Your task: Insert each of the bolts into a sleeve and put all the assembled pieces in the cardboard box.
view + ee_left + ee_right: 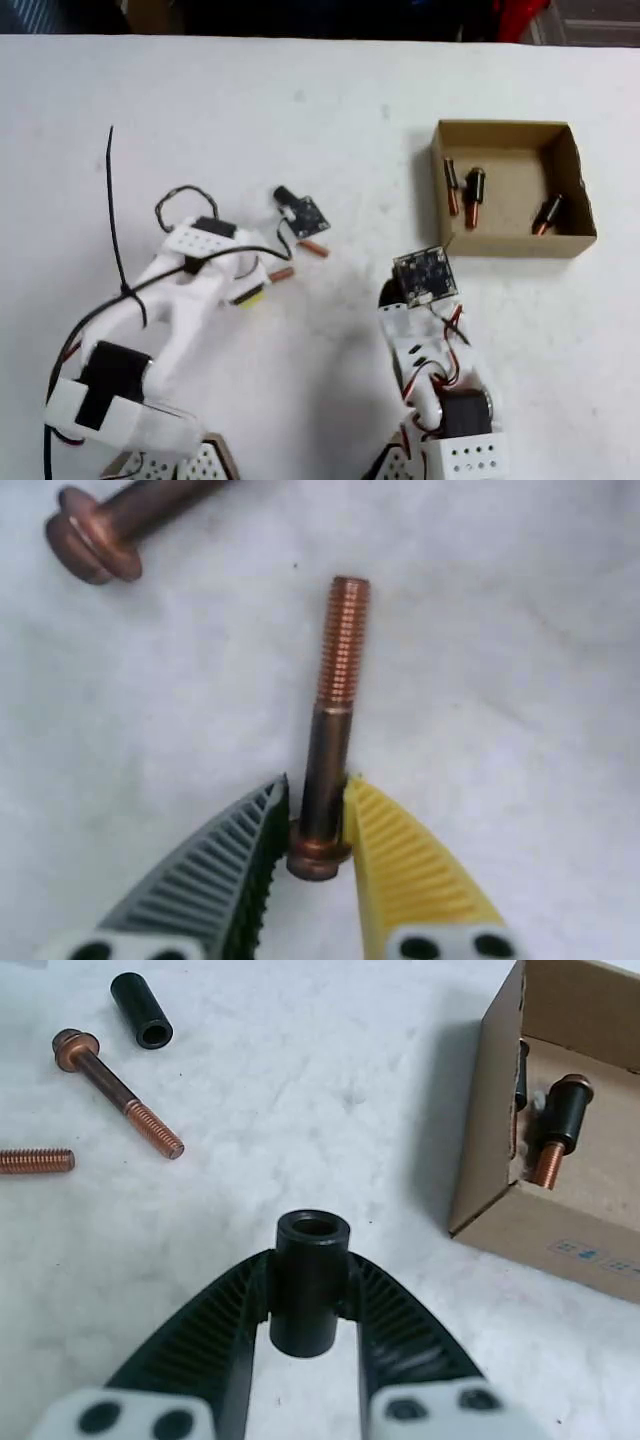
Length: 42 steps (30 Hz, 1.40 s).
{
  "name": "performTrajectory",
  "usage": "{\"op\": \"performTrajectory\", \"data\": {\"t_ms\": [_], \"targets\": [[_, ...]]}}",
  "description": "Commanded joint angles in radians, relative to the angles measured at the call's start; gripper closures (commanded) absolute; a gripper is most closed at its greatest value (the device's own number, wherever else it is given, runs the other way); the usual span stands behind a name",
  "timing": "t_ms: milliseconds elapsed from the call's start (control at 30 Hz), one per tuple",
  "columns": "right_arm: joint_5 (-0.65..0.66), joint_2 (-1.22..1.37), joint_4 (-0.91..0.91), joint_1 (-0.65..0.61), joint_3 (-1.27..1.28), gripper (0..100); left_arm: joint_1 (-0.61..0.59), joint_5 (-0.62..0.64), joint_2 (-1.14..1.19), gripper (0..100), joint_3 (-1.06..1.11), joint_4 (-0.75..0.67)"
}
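Observation:
My left gripper (315,785) is shut on a copper bolt (331,720) just above its head; the threaded end points away over the white table. In the high view this bolt (281,273) sticks out of the left gripper (262,285). A second loose bolt (313,248) (115,1090) lies close by, and a loose black sleeve (283,195) (141,1010) sits beyond it. My right gripper (310,1260) is shut on another black sleeve (310,1280), held upright with its bore open upward. The cardboard box (580,235) (490,1150) holds three assembled pieces (473,195).
A small circuit board (305,213) is mounted on the left arm. A black cable (115,210) trails over the table on the far left. The box stands just beyond the right arm (435,370).

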Motion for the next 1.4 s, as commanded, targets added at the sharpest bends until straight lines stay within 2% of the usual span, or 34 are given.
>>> {"op": "performTrajectory", "data": {"t_ms": [0,967,1167,1367], "targets": [[-0.005,-0.010,-0.025,0.005,-0.011,98.1,-0.015,-0.023,0.001,88,-0.037,0.011],[-0.003,-0.012,-0.025,0.004,0.005,98.1,-0.015,-0.017,0.002,88,-0.038,0.005],[-0.003,-0.012,-0.027,0.004,0.005,98.1,-0.015,-0.025,0.002,98,-0.035,0.005],[-0.003,-0.012,-0.027,0.004,0.005,98.1,-0.015,-0.025,-0.001,96,-0.040,0.005]]}}
